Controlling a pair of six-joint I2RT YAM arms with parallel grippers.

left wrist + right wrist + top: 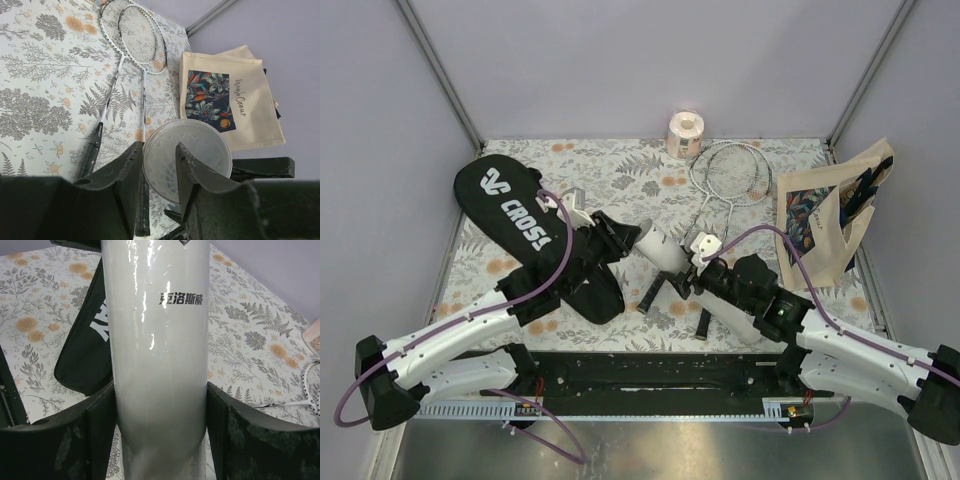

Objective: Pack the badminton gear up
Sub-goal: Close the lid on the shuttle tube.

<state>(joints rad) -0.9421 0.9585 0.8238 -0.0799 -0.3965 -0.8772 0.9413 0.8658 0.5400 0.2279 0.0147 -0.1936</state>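
The right claw [160, 395] held the white tube [155, 340] tight between its two sides, over the middle of the tabletop [610, 165]. The left claw [160, 162] was partly open at the tube's round end; I could not tell if it pinched it. The black racket bag [515, 215] lay flat near the left edge, its inside hidden. The two rackets [730, 175] lay out by the far edge. The tote bag [820, 225] at the right edge had dark things poking out.
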